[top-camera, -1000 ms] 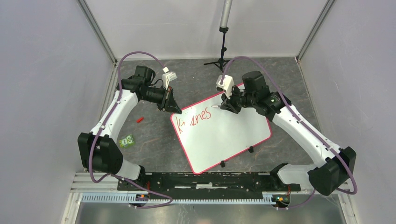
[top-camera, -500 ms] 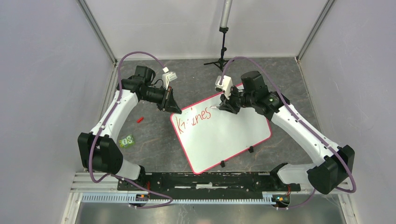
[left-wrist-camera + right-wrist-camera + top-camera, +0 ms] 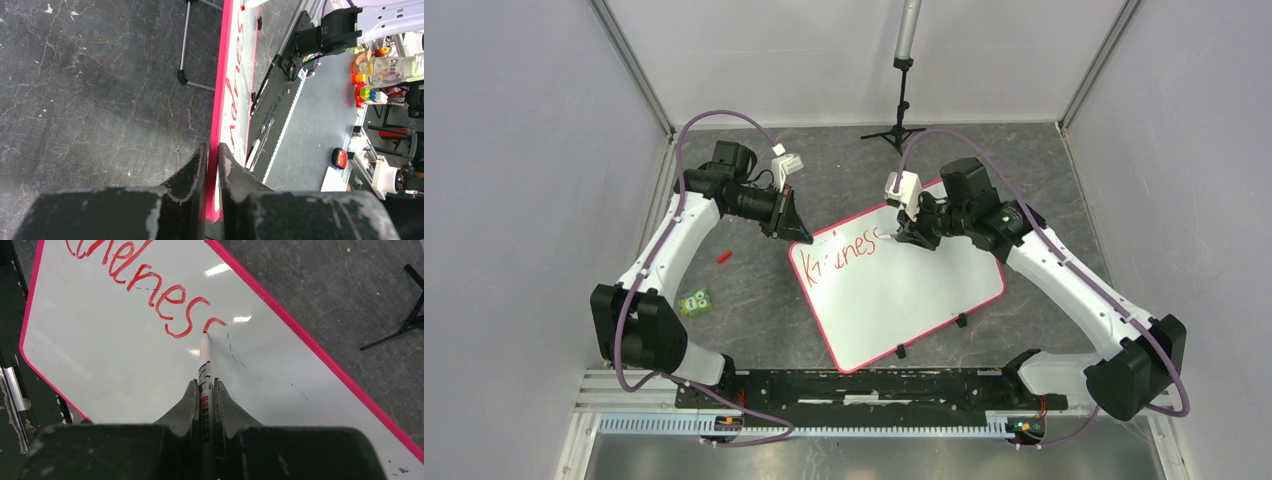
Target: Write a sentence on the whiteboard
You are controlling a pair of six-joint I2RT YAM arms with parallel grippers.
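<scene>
Your right claw [image 3: 206, 386] is clenched on a marker [image 3: 205, 352]. Its tip touches the whiteboard [image 3: 914, 295] near the far edge, right at the end of the red sentence [image 3: 150, 295], which reads roughly "Kindnes" plus one open curl. Your left claw [image 3: 210, 156] is clamped on the whiteboard's pink rim at the far-left corner. The whiteboard stands propped up at a slant on the dark table [image 3: 754, 300], turned at an angle. A small red cap [image 3: 722, 256] sits left of it, well apart.

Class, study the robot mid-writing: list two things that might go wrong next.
The left gripper pinches the whiteboard only at one corner; pressure from the marker might swivel the board and skew the letters. The right gripper holds the marker in a narrow pinch, its tip well ahead; it might tilt or slip, breaking the stroke.
</scene>
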